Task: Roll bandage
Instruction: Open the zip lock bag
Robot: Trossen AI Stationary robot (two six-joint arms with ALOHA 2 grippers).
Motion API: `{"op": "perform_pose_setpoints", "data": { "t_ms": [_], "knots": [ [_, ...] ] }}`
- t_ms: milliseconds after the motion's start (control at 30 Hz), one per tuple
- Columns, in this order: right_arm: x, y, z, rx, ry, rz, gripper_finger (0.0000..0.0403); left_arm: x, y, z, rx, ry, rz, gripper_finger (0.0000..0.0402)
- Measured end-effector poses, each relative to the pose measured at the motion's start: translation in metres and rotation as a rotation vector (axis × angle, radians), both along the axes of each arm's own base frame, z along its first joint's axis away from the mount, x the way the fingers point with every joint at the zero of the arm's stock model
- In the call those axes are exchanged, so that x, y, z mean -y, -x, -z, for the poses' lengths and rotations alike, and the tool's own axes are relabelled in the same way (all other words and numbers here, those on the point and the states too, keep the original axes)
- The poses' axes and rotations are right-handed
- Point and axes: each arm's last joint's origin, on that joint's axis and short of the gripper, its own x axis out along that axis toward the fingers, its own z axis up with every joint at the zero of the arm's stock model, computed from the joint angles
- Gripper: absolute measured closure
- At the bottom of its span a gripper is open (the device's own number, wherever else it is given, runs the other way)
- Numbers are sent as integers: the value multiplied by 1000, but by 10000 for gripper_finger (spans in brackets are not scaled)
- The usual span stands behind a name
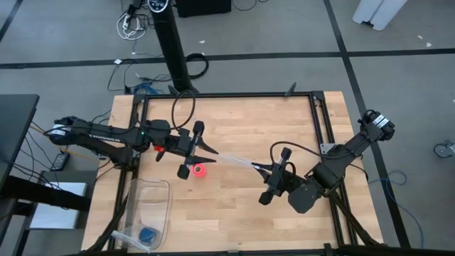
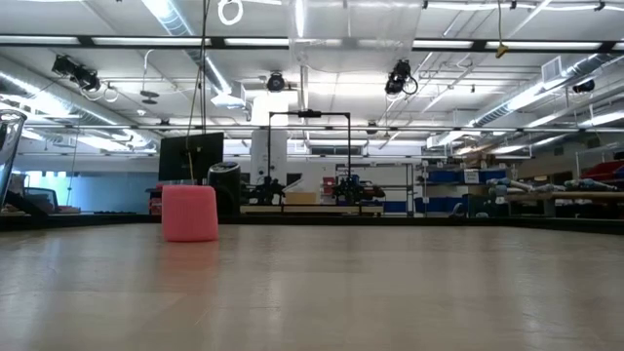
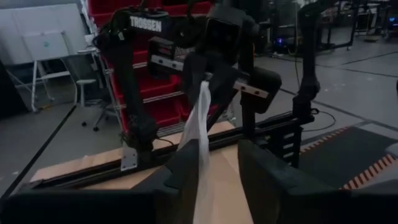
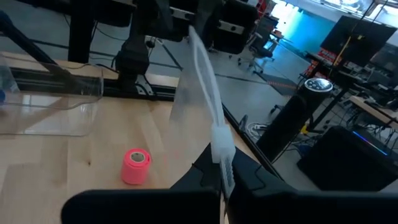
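Observation:
The bandage [image 1: 200,171] is a compact pink roll standing on end on the wooden table, also seen in the low view [image 2: 189,213] and the right wrist view [image 4: 135,165]; no gripper touches it. Above it a clear plastic bag [image 1: 233,161] spans between my two grippers. My right gripper [image 1: 261,168] is shut on one end. My left gripper [image 1: 210,154] stands open, with the bag's other end [image 3: 200,118] running between its fingers. My left gripper's fingers stand apart, and the bag's end [image 3: 202,168] lies between them, close to one finger [image 3: 186,177]; I cannot tell whether it touches. My right gripper pinches the bag's thick white edge strip [image 4: 221,146] between its two fingers. The fingers come almost level from the table's right side. The bag stretches away toward the left gripper, clear of the table.
A clear plastic tub [image 1: 151,206] sits at the table's near left corner, with a small blue object [image 1: 148,234] inside it near its near end. A black frame [image 1: 316,107] runs around the table. Bare wood lies between and behind the arms.

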Motion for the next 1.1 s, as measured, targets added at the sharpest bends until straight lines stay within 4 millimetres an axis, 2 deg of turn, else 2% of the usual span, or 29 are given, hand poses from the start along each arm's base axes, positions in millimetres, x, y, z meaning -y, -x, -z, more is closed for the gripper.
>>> {"op": "perform_pose_setpoints", "data": {
  "t_ms": [267,533,1100],
  "knots": [
    [0,0,-1,5,-5,-6,403,1,0,0,14,-44,-9,390],
    [8,-14,-7,5,-24,-97,403,1,-4,4,4,-52,-10,396],
    [63,-52,-7,-31,-120,-241,403,6,-22,14,39,-72,-25,400]
  ]
}}
